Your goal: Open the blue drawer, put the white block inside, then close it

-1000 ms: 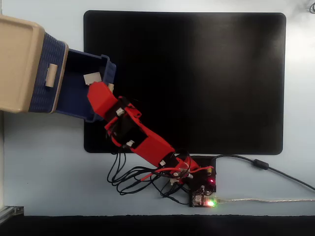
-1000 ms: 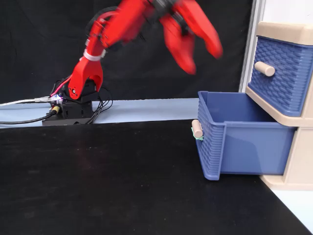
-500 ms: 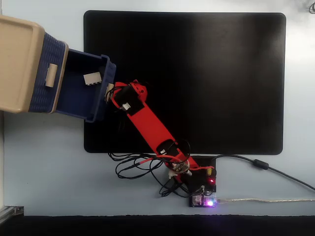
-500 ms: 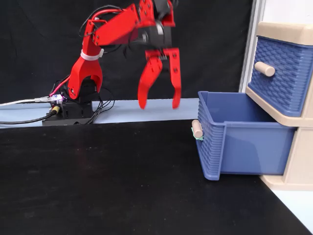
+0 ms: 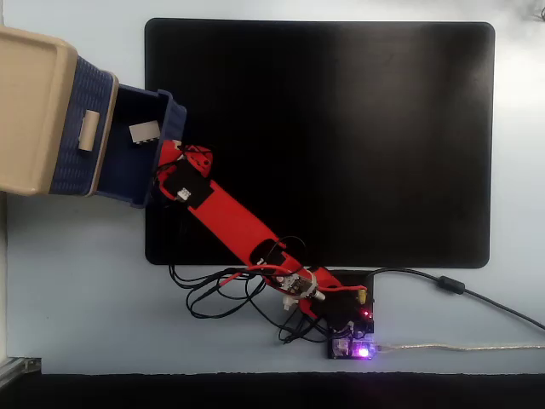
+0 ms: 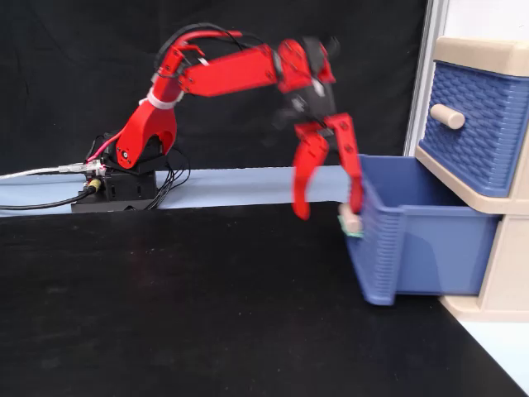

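- The white block (image 5: 144, 131) lies inside the blue drawer (image 5: 140, 183), on its floor, toward the drawer's front.
- The blue drawer (image 6: 430, 248) is partly pulled out and open on top; the step in hand is, I judge, to close it.
- The end effector (image 6: 328, 210) hangs tips down at the drawer front, its two fingers spread apart and holding nothing.
- In the side fixed view one fingertip (image 6: 356, 207) is at the small beige handle (image 6: 350, 222); it looks touching, but I cannot tell for sure. The other finger stands away from the drawer, over the black mat (image 6: 207, 314).
- The relation that matters: the drawer lies from the end effector toward the cabinet, and it slides along that same line. So a push against the front must go straight in this direction.
- The block is beyond the drawer front from the end effector, well apart from the fingers.
- The upper drawer (image 6: 475, 124) is shut.
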Action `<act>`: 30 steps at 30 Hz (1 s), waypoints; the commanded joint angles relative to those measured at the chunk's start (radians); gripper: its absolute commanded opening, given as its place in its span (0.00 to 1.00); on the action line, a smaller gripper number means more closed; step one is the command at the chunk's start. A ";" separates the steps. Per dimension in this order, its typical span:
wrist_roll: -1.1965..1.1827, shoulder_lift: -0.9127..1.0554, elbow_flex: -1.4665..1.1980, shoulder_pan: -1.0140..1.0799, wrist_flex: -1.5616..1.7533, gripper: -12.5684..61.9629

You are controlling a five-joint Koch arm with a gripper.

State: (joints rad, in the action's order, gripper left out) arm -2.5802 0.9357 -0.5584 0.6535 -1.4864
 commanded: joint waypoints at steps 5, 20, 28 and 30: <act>-0.098 -0.152 0.225 -0.055 0.284 0.63; 0.032 0.084 0.449 0.166 -0.321 0.63; 0.762 0.552 0.003 0.508 -0.565 0.62; 0.916 0.657 -0.222 0.577 -0.546 0.62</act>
State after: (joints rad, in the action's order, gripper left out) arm -1.7948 1.4849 -0.7563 1.1858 -1.9819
